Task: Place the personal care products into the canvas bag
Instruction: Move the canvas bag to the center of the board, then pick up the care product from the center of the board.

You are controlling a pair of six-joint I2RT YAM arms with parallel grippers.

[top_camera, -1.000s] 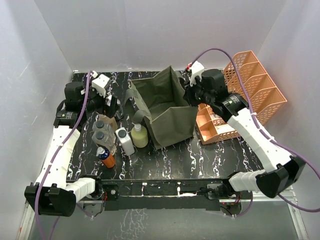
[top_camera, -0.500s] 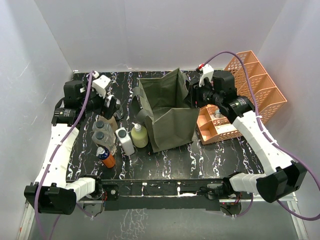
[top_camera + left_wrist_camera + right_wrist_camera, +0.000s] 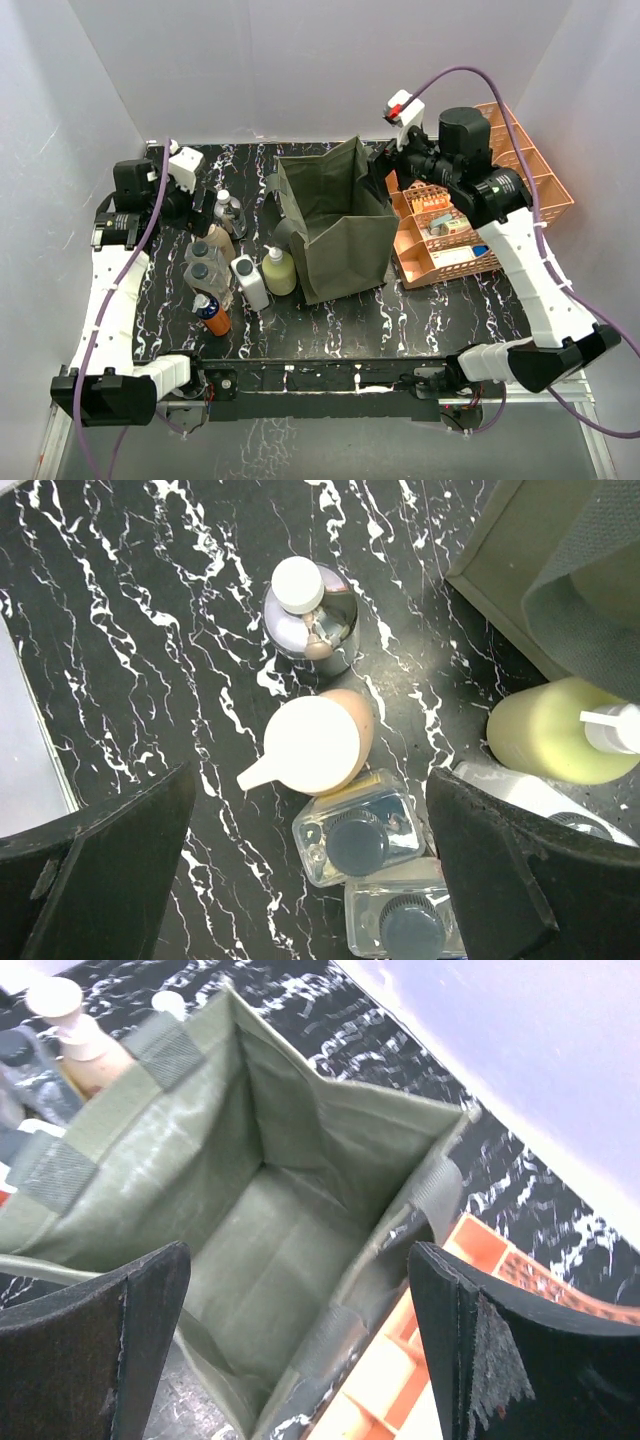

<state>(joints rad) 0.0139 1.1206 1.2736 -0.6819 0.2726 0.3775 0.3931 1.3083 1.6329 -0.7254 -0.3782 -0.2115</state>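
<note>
Right gripper (image 3: 300, 1332), fingers wide and empty, has lifted off the canvas bag (image 3: 335, 215), which now stands open. Left gripper (image 3: 310, 865), also wide, has drawn back above the tan bottle (image 3: 315, 742) left of the bag.

Olive bag (image 3: 335, 215), blk/white marbled table (image 3: 400, 310)

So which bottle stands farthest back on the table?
The shiny bottle with the small white cap, just behind the tan bottle; every other bottle stands nearer the arm bases.
</note>
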